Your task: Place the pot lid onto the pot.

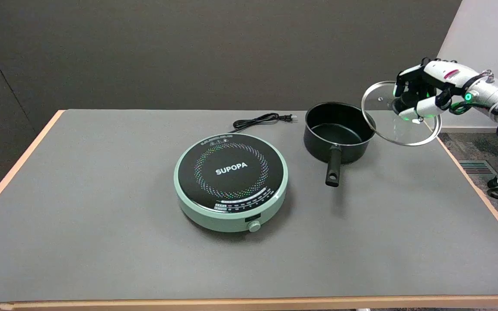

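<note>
Fingers (422,113) of right hand (424,93) pinch glass lid (387,125) knob, lid tilted near table's (102,242) far-right edge; risk: rim clips pot (337,131) wall w/o leveling.

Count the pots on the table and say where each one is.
1. The black pot stands open on the table, right of the green cooktop. The right hand holds the glass lid tilted beside the pot's right rim.
</note>
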Robot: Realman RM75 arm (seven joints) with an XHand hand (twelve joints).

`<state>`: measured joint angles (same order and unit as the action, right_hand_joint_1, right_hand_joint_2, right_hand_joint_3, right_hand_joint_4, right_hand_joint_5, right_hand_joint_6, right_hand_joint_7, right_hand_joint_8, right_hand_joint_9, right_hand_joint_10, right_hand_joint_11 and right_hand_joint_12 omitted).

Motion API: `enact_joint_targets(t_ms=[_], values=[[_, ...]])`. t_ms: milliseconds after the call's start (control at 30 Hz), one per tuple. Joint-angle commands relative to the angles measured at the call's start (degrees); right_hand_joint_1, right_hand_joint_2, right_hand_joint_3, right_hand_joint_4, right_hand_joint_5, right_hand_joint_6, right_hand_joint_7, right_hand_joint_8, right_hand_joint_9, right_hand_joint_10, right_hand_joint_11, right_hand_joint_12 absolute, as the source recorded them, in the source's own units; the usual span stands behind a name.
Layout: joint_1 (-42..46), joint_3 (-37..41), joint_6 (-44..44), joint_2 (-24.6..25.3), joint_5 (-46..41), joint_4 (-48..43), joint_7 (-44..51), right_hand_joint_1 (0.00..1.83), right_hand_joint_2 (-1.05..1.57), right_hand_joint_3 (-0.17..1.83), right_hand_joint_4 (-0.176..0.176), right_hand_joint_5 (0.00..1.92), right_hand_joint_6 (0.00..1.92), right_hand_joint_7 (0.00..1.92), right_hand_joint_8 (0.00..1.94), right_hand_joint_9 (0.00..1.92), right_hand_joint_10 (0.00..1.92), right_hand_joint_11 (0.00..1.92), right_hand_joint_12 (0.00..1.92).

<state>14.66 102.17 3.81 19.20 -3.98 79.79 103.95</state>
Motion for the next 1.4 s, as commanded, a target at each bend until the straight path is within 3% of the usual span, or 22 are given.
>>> enact_joint_targets(t_ms=[33, 267, 300, 333, 500, 767, 800, 833, 967, 1100, 1233, 1400], values=[[-3.58, -0.86, 2.53, -1.27, -8.59, -1.55, 0.06, 1.36, 0.94, 0.37, 0.176, 0.70, 1.08, 0.94, 1.15, 0.88, 1.30, 0.67, 1.83], [-3.58, -0.13, -0.44, -1.51, -9.87, 0.73, 0.10, 1.36, 0.94, 0.37, 0.176, 0.71, 1.07, 0.94, 1.15, 0.88, 1.30, 0.66, 1.85], [-3.58, -0.13, -1.07, -1.47, -9.87, 1.02, -0.03, 1.26, 1.02, 0.27, 0.045, 0.73, 1.27, 0.97, 1.06, 0.88, 1.26, 0.67, 1.85], [-3.58, -0.13, -1.37, -1.43, -9.87, 1.22, -0.21, 1.20, 1.07, 0.22, -0.035, 0.74, 1.39, 1.00, 1.00, 0.89, 1.24, 0.68, 1.85], [-3.51, -0.61, -2.38, -1.11, -12.07, 1.43, -0.26, 1.20, 1.07, 0.23, -0.043, 0.74, 1.40, 0.99, 1.02, 0.90, 1.25, 0.69, 1.86], [-3.64, 0.16, -2.50, -0.90, -12.43, 1.92, -0.26, 1.20, 1.08, 0.21, -0.041, 0.73, 1.40, 0.99, 1.01, 0.90, 1.25, 0.70, 1.87], [-4.09, -0.09, -2.50, -1.01, -12.43, 1.96, -0.15, 1.25, 1.03, 0.26, 0.031, 0.73, 1.29, 0.97, 1.06, 0.89, 1.27, 0.69, 1.86], [-4.60, -0.53, -2.50, -1.14, -12.43, 1.96, -0.06, 1.36, 0.94, 0.37, 0.176, 0.71, 1.06, 0.94, 1.14, 0.88, 1.29, 0.67, 1.84], [-11.39, -6.59, -2.50, -1.43, -12.43, 1.98, 0.10, 1.36, 0.94, 0.37, 0.176, 0.71, 1.07, 0.94, 1.15, 0.88, 1.29, 0.67, 1.83], [-23.68, -20.08, -2.66, -1.75, -12.35, 0.89, 0.10, 1.36, 0.94, 0.37, 0.176, 0.71, 1.07, 0.94, 1.14, 0.88, 1.29, 0.67, 1.83], [-26.68, -22.84, -2.66, -1.56, -12.03, 0.92, 0.10, 1.36, 0.94, 0.37, 0.176, 0.71, 1.07, 0.94, 1.15, 0.87, 1.30, 0.67, 1.84], [-37.67, -33.20, -2.66, -0.47, -11.79, 0.09, 0.10, 1.36, 0.94, 0.37, 0.176, 0.71, 1.07, 0.94, 1.15, 0.87, 1.29, 0.67, 1.83]])
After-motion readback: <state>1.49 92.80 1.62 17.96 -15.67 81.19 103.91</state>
